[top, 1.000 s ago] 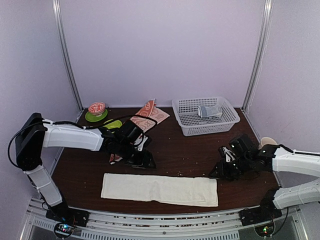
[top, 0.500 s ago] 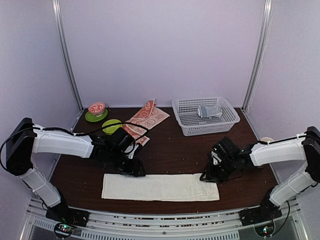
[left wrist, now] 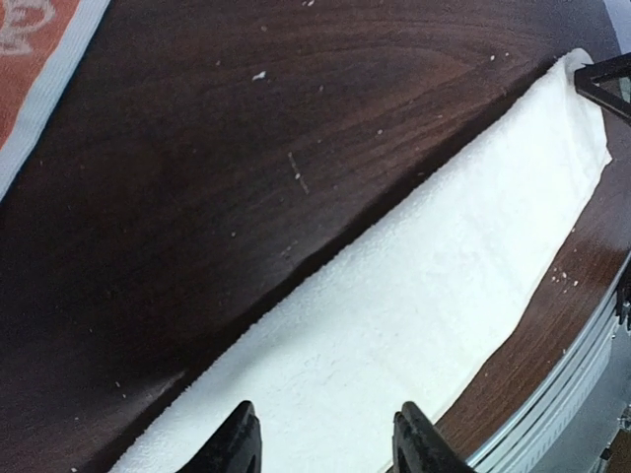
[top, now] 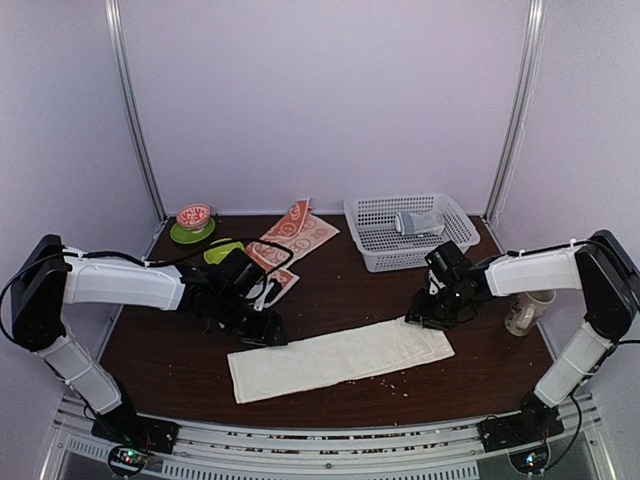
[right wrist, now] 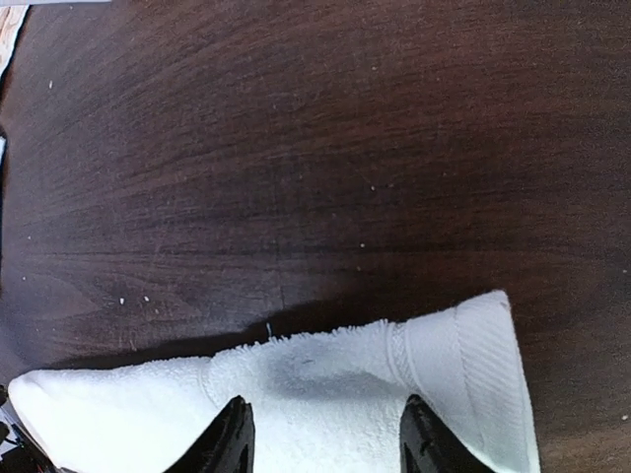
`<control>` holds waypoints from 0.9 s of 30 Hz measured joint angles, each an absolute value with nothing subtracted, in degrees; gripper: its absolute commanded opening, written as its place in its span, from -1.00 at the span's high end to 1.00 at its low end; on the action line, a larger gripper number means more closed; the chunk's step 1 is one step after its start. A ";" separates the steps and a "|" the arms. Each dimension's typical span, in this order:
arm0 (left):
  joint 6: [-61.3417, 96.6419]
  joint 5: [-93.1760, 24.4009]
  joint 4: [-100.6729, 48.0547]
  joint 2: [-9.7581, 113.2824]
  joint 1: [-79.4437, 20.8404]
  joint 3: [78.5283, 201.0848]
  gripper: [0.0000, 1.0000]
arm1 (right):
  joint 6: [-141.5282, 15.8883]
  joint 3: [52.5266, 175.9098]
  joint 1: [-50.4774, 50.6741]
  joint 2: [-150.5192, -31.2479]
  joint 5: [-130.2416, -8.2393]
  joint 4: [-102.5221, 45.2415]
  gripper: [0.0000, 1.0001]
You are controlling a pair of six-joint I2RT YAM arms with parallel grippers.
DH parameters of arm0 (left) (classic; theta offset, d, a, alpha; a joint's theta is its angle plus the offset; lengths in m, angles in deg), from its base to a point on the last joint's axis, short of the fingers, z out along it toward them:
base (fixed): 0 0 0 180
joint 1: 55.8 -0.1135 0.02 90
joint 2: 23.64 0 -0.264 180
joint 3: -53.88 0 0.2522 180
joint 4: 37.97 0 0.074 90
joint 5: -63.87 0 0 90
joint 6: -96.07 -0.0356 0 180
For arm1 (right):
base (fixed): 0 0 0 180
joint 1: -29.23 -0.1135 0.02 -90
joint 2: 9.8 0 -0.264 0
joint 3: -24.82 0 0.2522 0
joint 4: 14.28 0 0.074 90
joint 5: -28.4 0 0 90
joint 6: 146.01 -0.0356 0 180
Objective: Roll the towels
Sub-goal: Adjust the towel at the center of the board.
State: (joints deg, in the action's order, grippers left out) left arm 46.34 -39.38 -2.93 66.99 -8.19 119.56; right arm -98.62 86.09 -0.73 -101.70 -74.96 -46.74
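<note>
Cream towel [top: 340, 358] slanted across a dark wood table [top: 340, 295], with a gripper near each end.

In the overhead frame the cream towel lies flat in the lower middle. Its left end is low, by the front edge, and its right end is higher, right of centre. The left gripper [left wrist: 320, 443] hangs over the towel's left part, jaws spread wide with nothing between them but the cloth below. The right gripper [right wrist: 325, 434] sits at the towel's right end, jaws equally wide and straddling the hemmed corner. Whether its tips press the cloth cannot be told. The orange towel [top: 297, 235] lies loosely spread in the upper centre-left, just left of the white basket [top: 372, 255], which holds a grey bundle [top: 418, 222]. A mug [top: 525, 312] stands at the right edge.
</note>
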 measured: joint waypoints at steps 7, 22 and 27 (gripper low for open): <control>43.98 -40.43 -2.84 68.17 -6.96 129.37 0.09 | -97.94 84.30 -0.60 -89.00 -72.84 -51.14 -0.10; 42.39 -45.20 -4.09 88.43 -0.99 144.08 0.14 | -103.07 64.78 3.90 -76.13 -72.04 -48.30 -0.14; 42.36 -45.17 -4.52 88.43 -0.99 143.47 0.14 | -103.80 64.78 4.10 -77.15 -71.31 -47.66 -0.08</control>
